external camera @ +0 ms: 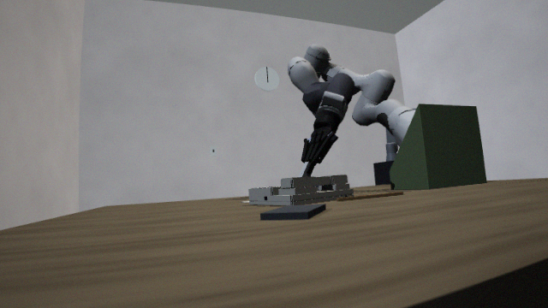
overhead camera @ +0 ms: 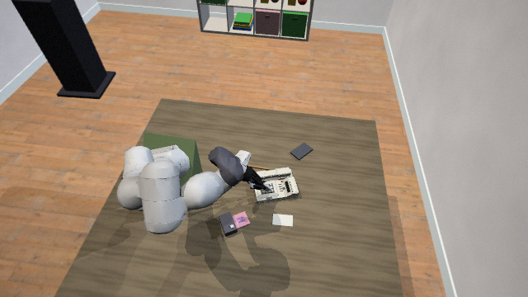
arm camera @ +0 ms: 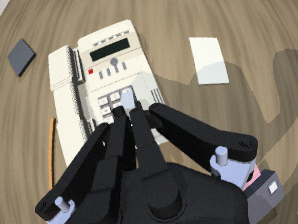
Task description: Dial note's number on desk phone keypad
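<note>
The cream desk phone (overhead camera: 294,190) (external camera: 270,199) (arm camera: 132,61) lies on the table. Its handset (overhead camera: 277,173) (arm camera: 66,92) rests in the cradle. The display (arm camera: 110,49) shows no readable digits. My gripper (overhead camera: 269,190) (external camera: 306,174) (arm camera: 130,100) is shut and empty, tilted, with its tips over the keypad (arm camera: 104,101). In the wrist view the pale tip covers the upper right key area; whether it touches a key cannot be told. The fingers hide the lower keys. A pink note (overhead camera: 242,219) (arm camera: 253,174) bears purple writing too small to read.
A dark box (overhead camera: 228,223) (arm camera: 264,197) stands against the pink note. A blank-looking white sheet (overhead camera: 283,220) (arm camera: 209,61) lies beside the phone. A dark slab (overhead camera: 301,151) (external camera: 293,212) (arm camera: 21,57) and an orange-brown stick (overhead camera: 259,167) (external camera: 377,196) (arm camera: 52,150) lie on the handset side.
</note>
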`<action>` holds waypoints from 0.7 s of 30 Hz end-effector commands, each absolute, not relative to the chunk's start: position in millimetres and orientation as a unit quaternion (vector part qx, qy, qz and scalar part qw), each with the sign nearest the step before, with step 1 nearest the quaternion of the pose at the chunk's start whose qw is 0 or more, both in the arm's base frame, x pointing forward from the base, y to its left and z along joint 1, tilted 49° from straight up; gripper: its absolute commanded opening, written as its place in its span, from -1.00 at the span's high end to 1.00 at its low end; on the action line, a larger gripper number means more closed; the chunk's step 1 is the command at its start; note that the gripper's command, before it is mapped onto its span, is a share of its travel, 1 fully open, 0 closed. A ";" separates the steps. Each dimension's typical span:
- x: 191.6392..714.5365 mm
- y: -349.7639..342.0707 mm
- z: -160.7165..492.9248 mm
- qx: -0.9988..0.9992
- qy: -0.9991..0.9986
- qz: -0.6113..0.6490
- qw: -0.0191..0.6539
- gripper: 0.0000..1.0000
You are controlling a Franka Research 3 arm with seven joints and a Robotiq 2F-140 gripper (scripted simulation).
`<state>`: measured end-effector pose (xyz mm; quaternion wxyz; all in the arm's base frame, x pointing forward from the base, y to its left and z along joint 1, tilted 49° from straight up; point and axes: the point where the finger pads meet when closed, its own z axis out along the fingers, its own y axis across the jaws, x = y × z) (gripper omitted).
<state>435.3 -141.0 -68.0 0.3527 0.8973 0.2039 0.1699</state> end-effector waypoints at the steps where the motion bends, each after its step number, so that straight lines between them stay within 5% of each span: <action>1: 434.7 -139.4 -68.0 0.897 0.206 0.169 0.352 1.00; 21: 433.7 -145.3 -73.2 0.897 0.206 0.169 0.352 1.00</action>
